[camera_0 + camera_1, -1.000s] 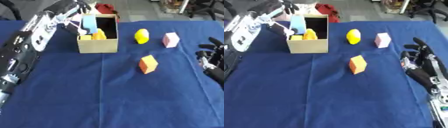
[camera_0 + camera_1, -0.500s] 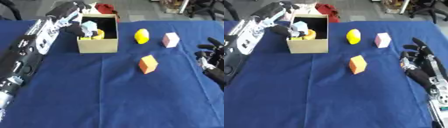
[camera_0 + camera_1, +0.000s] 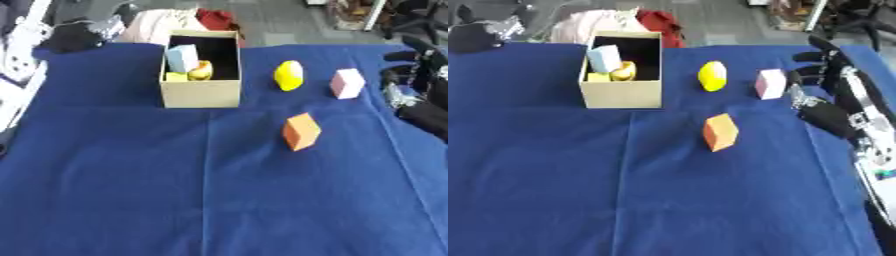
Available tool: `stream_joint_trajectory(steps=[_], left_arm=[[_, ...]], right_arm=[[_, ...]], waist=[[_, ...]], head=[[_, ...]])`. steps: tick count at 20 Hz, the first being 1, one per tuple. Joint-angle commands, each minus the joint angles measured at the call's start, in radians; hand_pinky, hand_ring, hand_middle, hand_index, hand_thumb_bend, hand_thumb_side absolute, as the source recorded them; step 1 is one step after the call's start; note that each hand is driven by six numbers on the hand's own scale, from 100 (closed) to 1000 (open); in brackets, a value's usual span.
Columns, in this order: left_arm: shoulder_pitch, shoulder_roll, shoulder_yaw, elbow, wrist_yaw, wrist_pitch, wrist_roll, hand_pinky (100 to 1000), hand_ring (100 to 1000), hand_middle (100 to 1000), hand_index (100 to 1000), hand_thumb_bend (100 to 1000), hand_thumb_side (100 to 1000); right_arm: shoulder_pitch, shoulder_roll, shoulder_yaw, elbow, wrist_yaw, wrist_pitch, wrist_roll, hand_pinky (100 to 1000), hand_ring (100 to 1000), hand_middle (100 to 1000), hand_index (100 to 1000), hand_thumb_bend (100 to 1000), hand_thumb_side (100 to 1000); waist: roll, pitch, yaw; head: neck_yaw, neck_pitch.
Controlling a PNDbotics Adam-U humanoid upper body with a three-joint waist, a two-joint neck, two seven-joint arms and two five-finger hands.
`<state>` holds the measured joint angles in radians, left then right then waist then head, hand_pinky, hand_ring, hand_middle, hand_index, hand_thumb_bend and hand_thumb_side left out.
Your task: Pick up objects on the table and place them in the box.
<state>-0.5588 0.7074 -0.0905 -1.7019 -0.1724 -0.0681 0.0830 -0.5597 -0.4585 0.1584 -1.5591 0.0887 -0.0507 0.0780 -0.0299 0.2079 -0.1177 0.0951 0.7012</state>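
With three pieces already in the box (image 3: 200, 93), the next pick is probably the pink block (image 3: 770, 83), which stands just beside the right hand's (image 3: 826, 114) fingertips (image 3: 801, 56); those fingers are straight and hold nothing. A good approach would come from the side, thumb and fingers closing on opposite flat faces. It is a small pale pink cuboid, upright on the blue cloth (image 3: 219, 190). Beyond it from the fingers lie the lemon (image 3: 711, 76) and orange block (image 3: 720, 131). The left hand (image 3: 474, 36) is raised at the far corner, fingers unclear.
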Motion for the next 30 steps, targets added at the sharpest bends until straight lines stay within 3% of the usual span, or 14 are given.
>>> stream_joint_trajectory(steps=[1,7,8,10,17,22,30], left_arm=[[0.056,0.027,0.039,-0.107,0.075,0.020,0.014,810,671,693,833,459,537],[0.183,-0.037,0.067,-0.160,0.121,0.040,0.024,806,658,679,828,437,545],[0.194,-0.047,0.068,-0.165,0.125,0.041,0.025,806,658,679,827,436,545],[0.212,-0.064,0.070,-0.172,0.130,0.043,0.025,806,654,674,827,431,548],[0.252,-0.098,0.077,-0.183,0.132,0.046,0.021,805,647,665,826,426,551],[0.264,-0.112,0.080,-0.178,0.130,0.048,0.019,804,645,663,827,422,553],[0.272,-0.131,0.086,-0.173,0.131,0.047,0.022,803,640,657,826,420,548]], right_arm=[[-0.077,-0.097,0.048,0.048,0.038,-0.009,0.080,757,762,801,997,159,291],[-0.242,-0.177,0.172,0.166,0.115,-0.067,0.290,791,817,850,1000,222,294],[-0.260,-0.178,0.186,0.184,0.134,-0.083,0.321,798,829,857,1000,265,260],[-0.284,-0.175,0.202,0.215,0.183,-0.116,0.376,810,848,874,1000,279,313],[-0.314,-0.146,0.220,0.331,0.343,-0.225,0.528,832,871,875,1000,457,302],[-0.324,-0.122,0.221,0.404,0.423,-0.281,0.598,839,873,870,1000,492,287],[-0.337,-0.066,0.212,0.473,0.488,-0.319,0.596,836,867,863,1000,477,301]], waist=[[-0.012,-0.012,0.008],[-0.017,-0.013,0.034],[-0.018,-0.013,0.036],[-0.018,-0.012,0.041],[-0.018,-0.010,0.050],[-0.019,-0.011,0.054],[-0.017,-0.011,0.059]], head=[[-0.017,-0.015],[-0.038,-0.020],[-0.040,-0.021],[-0.044,-0.023],[-0.055,-0.028],[-0.060,-0.031],[-0.064,-0.036]])
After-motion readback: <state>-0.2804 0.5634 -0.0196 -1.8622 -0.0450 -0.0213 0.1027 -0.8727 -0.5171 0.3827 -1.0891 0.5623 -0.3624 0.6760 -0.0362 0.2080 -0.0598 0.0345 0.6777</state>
